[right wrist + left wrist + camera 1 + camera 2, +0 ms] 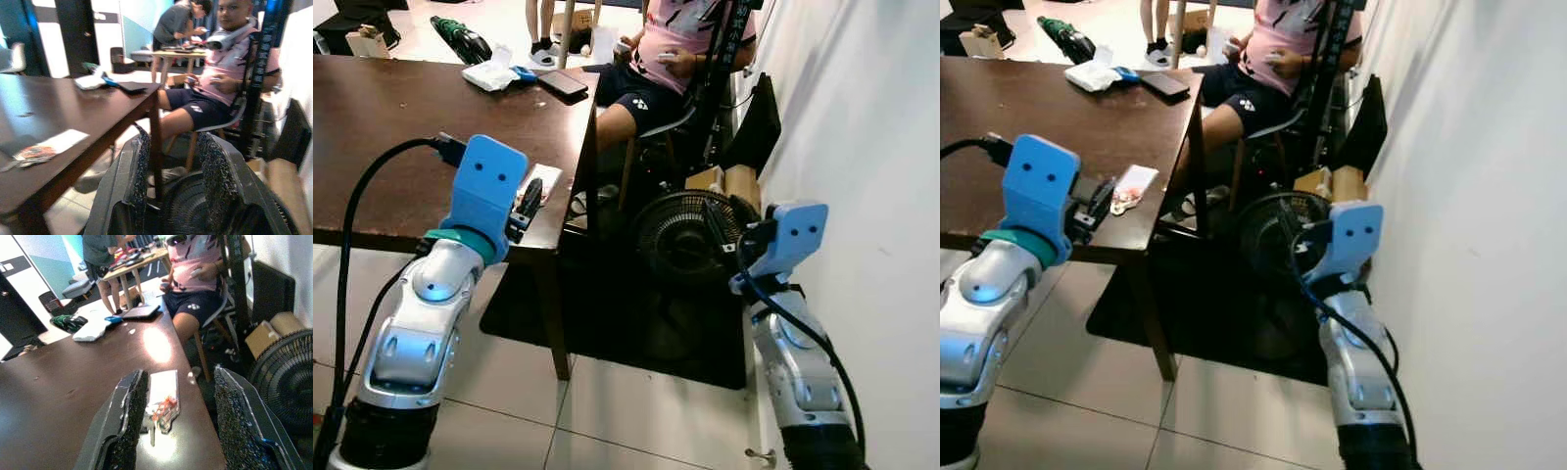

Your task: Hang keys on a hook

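Keys (159, 412) on a white card (163, 387) at the tabletop (382, 137) corner.
Left gripper (188, 428) open above them; right gripper (173, 186) open before a floor fan (680, 235); a seated person (671, 54) beyond.

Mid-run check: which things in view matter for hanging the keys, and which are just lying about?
Part of the job:
- keys with the white tag, on the table near its corner
- left end effector, open, over the keys
- right end effector, open, off the table by the fan

Just lying about:
- tissue pack
- dark tablet
- seated person
- cardboard box
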Robot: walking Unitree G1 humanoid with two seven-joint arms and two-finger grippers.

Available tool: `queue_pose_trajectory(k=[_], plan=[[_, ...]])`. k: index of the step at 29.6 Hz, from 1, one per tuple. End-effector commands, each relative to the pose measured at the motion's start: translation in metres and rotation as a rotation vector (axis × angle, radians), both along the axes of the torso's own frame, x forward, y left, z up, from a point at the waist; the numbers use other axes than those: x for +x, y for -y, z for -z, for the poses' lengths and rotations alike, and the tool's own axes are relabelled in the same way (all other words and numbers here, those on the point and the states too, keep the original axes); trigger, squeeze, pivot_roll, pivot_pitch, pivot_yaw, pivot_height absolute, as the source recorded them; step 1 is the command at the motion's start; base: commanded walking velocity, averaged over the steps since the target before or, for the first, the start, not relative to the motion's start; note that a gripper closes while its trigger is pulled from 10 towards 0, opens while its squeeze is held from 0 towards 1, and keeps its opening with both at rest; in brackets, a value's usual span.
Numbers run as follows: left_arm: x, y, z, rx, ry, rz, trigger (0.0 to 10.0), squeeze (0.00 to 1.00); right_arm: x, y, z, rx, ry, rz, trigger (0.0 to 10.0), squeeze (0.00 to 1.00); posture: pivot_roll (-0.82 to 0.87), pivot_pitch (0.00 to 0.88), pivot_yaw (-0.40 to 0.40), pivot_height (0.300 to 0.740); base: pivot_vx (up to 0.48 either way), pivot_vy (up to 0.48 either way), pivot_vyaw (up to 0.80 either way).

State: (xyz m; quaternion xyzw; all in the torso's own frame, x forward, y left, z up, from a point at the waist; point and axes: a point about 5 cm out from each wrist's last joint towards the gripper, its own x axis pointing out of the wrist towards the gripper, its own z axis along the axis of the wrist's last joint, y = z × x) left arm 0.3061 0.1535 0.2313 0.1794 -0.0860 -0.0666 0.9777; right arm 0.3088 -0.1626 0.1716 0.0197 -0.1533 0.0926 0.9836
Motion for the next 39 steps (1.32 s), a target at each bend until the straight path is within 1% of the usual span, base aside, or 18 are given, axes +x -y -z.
queue_pose_trajectory(k=[1, 6, 8, 9, 12, 24, 27, 28, 29, 30, 31, 32, 33, 34, 35, 37, 38, 39], plan=[[0.001, -0.007, 0.005, 0.010, -0.016, -0.029, 10.0, 0.00, 0.000, -0.006, -0.002, -0.008, 0.013, -0.021, 10.0, 0.00, 0.06, 0.000, 0.069, 0.740, 0.461, 0.000, 0.00], [0.001, -0.007, 0.005, 0.015, -0.015, -0.030, 10.0, 0.00, 0.000, -0.007, -0.002, -0.027, 0.017, -0.025, 10.0, 0.00, 0.06, 0.000, 0.069, 0.740, 0.449, 0.000, 0.00], [0.000, -0.008, 0.006, 0.022, -0.016, -0.034, 10.0, 0.00, -0.001, -0.011, -0.004, -0.074, 0.028, -0.039, 10.0, 0.00, 0.06, 0.000, 0.070, 0.740, 0.439, 0.000, 0.00], [0.000, -0.008, 0.006, 0.022, -0.016, -0.034, 10.0, 0.00, -0.001, -0.011, -0.004, -0.074, 0.028, -0.039, 10.0, 0.00, 0.06, 0.000, 0.070, 0.740, 0.439, 0.000, 0.00], [-0.001, -0.014, 0.007, 0.032, -0.020, -0.056, 10.0, 0.00, 0.003, -0.018, -0.010, -0.133, 0.051, -0.069, 10.0, 0.00, 0.07, 0.000, 0.059, 0.740, 0.405, 0.000, 0.00], [-0.003, -0.016, 0.010, 0.028, -0.021, -0.071, 10.0, 0.00, 0.007, -0.018, -0.013, -0.138, 0.055, -0.085, 10.0, 0.00, 0.07, 0.000, 0.045, 0.740, 0.370, 0.000, 0.00], [-0.003, -0.015, 0.011, 0.026, -0.027, -0.062, 10.0, 0.00, 0.008, -0.017, -0.013, -0.139, 0.053, -0.082, 10.0, 0.00, 0.07, 0.000, 0.045, 0.740, 0.000, 0.000, 0.00], [-0.004, -0.013, 0.013, 0.033, -0.051, -0.024, 10.0, 0.00, 0.008, -0.016, -0.013, -0.140, 0.051, -0.079, 10.0, 0.00, 0.06, 0.000, 0.044, 0.740, 0.000, 0.000, 0.00], [-0.004, -0.013, 0.013, 0.033, -0.051, -0.024, 10.0, 0.00, 0.008, -0.016, -0.013, -0.140, 0.051, -0.079, 10.0, 0.00, 0.06, 0.000, 0.044, 0.740, 0.000, 0.000, 0.00], [-0.009, -0.007, 0.021, 0.109, -0.094, 0.064, 10.0, 0.00, 0.008, -0.014, -0.012, -0.141, 0.048, -0.075, 10.0, 0.00, 0.06, 0.000, 0.044, 0.740, 0.000, 0.000, 0.00], [-0.009, -0.007, 0.021, 0.109, -0.094, 0.064, 10.0, 0.00, 0.008, -0.014, -0.012, -0.141, 0.048, -0.075, 10.0, 0.00, 0.06, 0.000, 0.044, 0.740, 0.000, 0.000, 0.00], [-0.014, -0.002, 0.032, 0.186, -0.166, 0.147, 10.0, 0.00, 0.009, -0.012, -0.012, -0.144, 0.045, -0.069, 10.0, 0.00, 0.06, 0.000, 0.046, 0.740, 0.000, 0.000, 0.00], [-0.021, 0.001, 0.044, 0.235, -0.243, 0.220, 10.0, 0.00, 0.010, -0.010, -0.012, -0.147, 0.044, -0.062, 10.0, 0.00, 0.06, 0.000, 0.047, 0.740, 0.000, 0.000, 0.00], [-0.021, 0.001, 0.044, 0.235, -0.243, 0.220, 10.0, 0.00, 0.010, -0.010, -0.012, -0.147, 0.044, -0.062, 10.0, 0.00, 0.06, 0.000, 0.047, 0.740, 0.000, 0.000, 0.00], [-0.025, 0.003, 0.051, 0.260, -0.291, 0.259, 10.0, 0.00, 0.010, -0.008, -0.012, -0.149, 0.044, -0.057, 10.0, 0.00, 0.06, 0.000, 0.047, 0.740, 0.000, 0.000, 0.00], [-0.025, 0.003, 0.051, 0.260, -0.291, 0.259, 10.0, 0.00, 0.010, -0.008, -0.012, -0.149, 0.044, -0.057, 10.0, 0.00, 0.06, 0.000, 0.047, 0.740, 0.000, 0.000, 0.00], [-0.027, 0.003, 0.055, 0.280, -0.328, 0.281, 10.0, 0.00, 0.011, -0.006, -0.011, -0.153, 0.042, -0.052, 10.0, 0.00, 0.06, 0.000, 0.051, 0.740, 0.000, 0.000, 0.00], [-0.027, 0.003, 0.055, 0.280, -0.328, 0.281, 10.0, 0.00, 0.011, -0.006, -0.011, -0.153, 0.042, -0.052, 10.0, 0.00, 0.06, 0.000, 0.051, 0.740, 0.000, 0.000, 0.00]])
